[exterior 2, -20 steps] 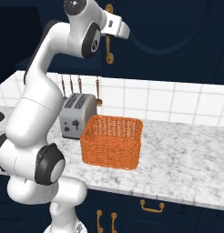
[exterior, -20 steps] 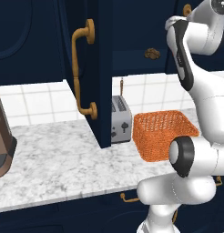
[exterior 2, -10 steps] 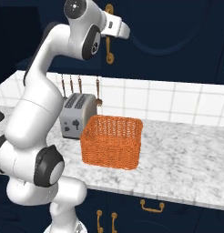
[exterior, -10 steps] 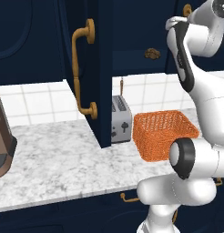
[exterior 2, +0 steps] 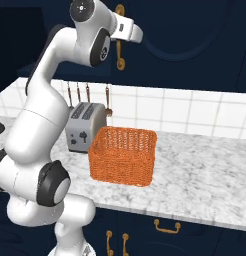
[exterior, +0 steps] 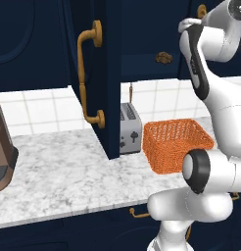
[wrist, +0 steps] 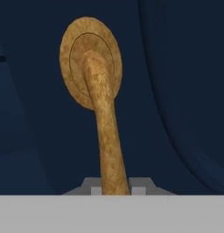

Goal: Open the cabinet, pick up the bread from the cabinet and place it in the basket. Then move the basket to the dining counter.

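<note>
Hand view: the gripper (wrist: 115,190) is clamped on a brass handle (wrist: 107,136) of the cabinet (wrist: 186,91), jaws pinching the bar below its round mount. Left base view: one cabinet door (exterior: 105,73) stands open; the bread (exterior: 163,58) lies on the shelf inside. The basket (exterior: 175,144) rests on the marble worktop (exterior: 59,181), just beside the toaster (exterior: 130,128).

Evenly and softly lit, rendered, no glare or blur; soft shading beneath the basket (exterior 2: 123,162) and toaster (exterior 2: 85,126) on the marble worktop (exterior: 68,176); brass handle (wrist: 102,118) sharp just ahead of the pincer; cabinet (exterior: 142,34) dark
</note>
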{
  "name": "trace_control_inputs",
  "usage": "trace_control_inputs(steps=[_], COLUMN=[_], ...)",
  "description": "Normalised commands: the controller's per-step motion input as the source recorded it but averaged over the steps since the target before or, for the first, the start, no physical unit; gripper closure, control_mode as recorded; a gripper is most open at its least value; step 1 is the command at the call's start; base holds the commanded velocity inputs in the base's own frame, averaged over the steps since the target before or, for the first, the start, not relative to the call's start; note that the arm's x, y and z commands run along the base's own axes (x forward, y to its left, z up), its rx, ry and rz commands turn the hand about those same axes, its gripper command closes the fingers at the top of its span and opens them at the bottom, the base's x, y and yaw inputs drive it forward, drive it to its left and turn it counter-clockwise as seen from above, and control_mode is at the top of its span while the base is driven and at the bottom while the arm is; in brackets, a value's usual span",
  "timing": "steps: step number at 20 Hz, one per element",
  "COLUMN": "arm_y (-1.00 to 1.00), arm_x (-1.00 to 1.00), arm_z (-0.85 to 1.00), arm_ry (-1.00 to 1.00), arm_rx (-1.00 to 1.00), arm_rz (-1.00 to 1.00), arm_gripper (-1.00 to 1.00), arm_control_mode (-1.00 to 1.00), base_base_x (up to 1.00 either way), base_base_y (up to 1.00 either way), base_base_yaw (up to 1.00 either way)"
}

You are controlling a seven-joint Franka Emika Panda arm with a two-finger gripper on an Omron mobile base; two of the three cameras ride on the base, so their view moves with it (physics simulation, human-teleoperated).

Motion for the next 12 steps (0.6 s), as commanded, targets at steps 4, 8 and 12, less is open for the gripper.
trace_control_inputs(steps=[4,8,12], arm_y=[-0.70,-1.00,-1.00], arm_x=[-0.77,-1.00,-0.89], arm_z=[-0.08,-0.10,-0.14], arm_ry=[-0.02,-0.03,0.00], arm_rx=[-0.04,0.00,0.00], arm_rz=[0.00,0.00,0.00], arm_gripper=[1.00,1.00,1.00], arm_control_mode=[-1.00,-1.00,-1.00], base_base_x=[0.00,0.00,0.00], base_base_y=[0.00,0.00,0.00], base_base_yaw=[0.00,0.00,0.00])
